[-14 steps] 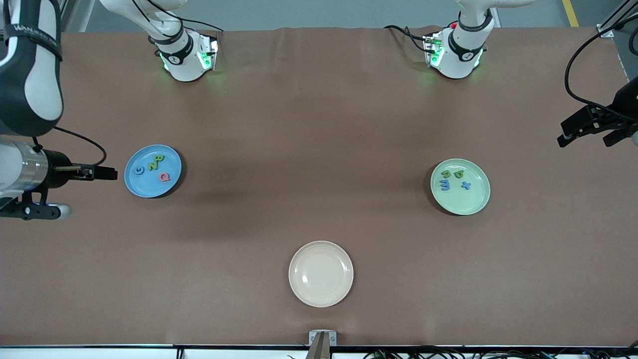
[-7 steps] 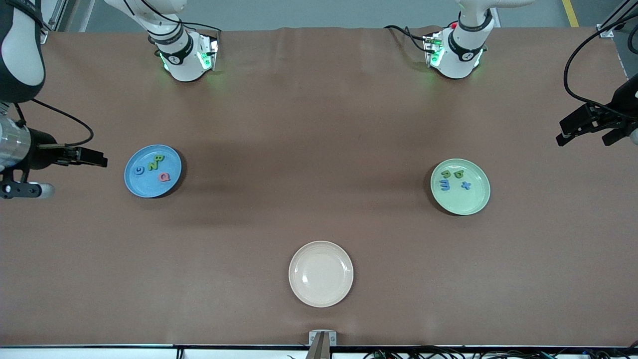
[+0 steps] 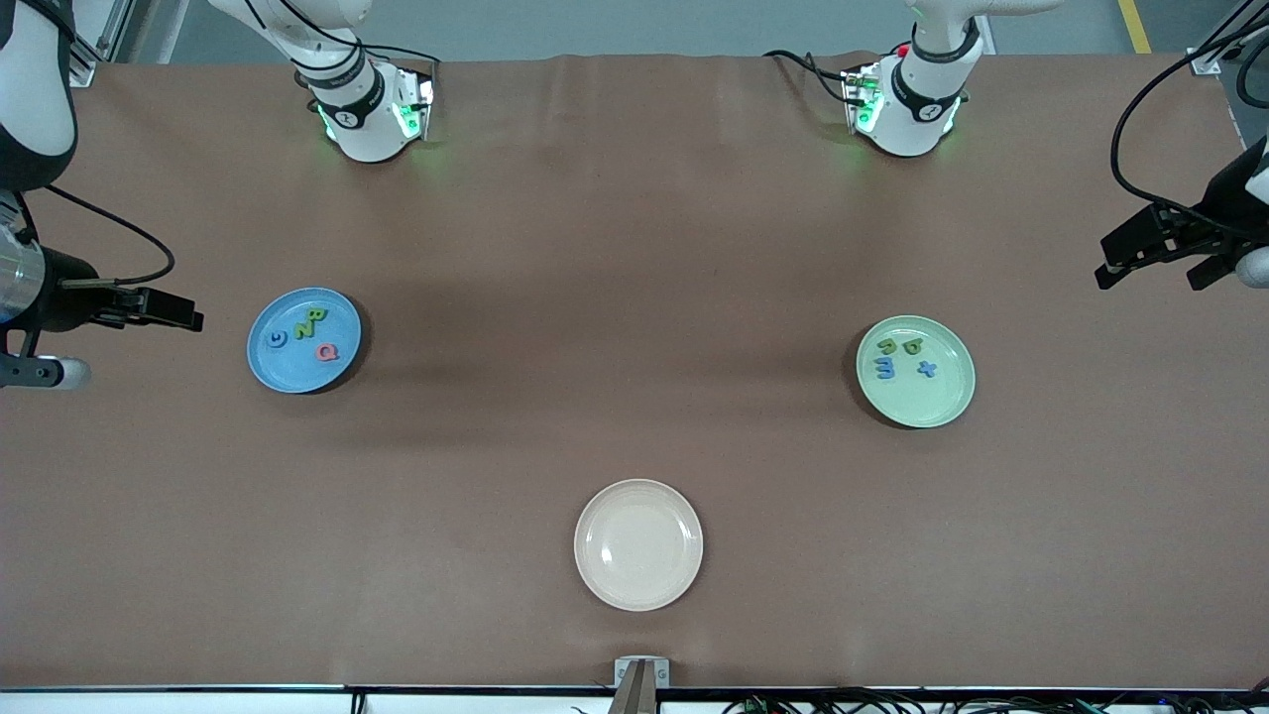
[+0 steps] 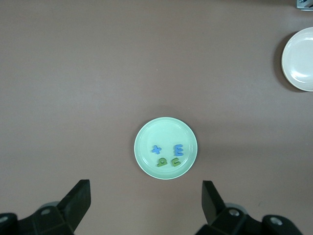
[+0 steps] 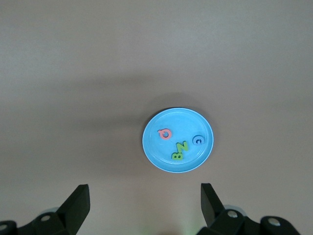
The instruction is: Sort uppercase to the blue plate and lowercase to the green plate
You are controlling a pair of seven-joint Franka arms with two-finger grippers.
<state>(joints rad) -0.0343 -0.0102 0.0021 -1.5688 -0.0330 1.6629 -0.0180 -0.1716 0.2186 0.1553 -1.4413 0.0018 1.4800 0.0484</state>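
The blue plate (image 3: 297, 375) holds the uppercase letters: blue G (image 3: 278, 339), green B (image 3: 316, 315), green N (image 3: 301, 329) and pinkish Q (image 3: 326, 352). On the green plate (image 3: 934, 402) lie the lowercase letters: a green u shape (image 3: 887, 345), a green d shape (image 3: 912, 346), a blue m (image 3: 885, 369) and a blue x (image 3: 927, 369). My right gripper (image 3: 183, 312) hangs open and empty over bare table toward the right arm's end, apart from the blue plate (image 5: 178, 122). My left gripper (image 3: 1148, 278) is also open and empty, over the table's edge at the left arm's end.
A cream plate (image 3: 638, 585) with nothing on it sits nearest the front camera, midway along the table. Brown cloth covers the table. Both arm bases stand at the edge farthest from the camera.
The right gripper has drawn away from the blue plate toward the right arm's end of the table. The left gripper has shifted only slightly. Letters and plates have not moved.
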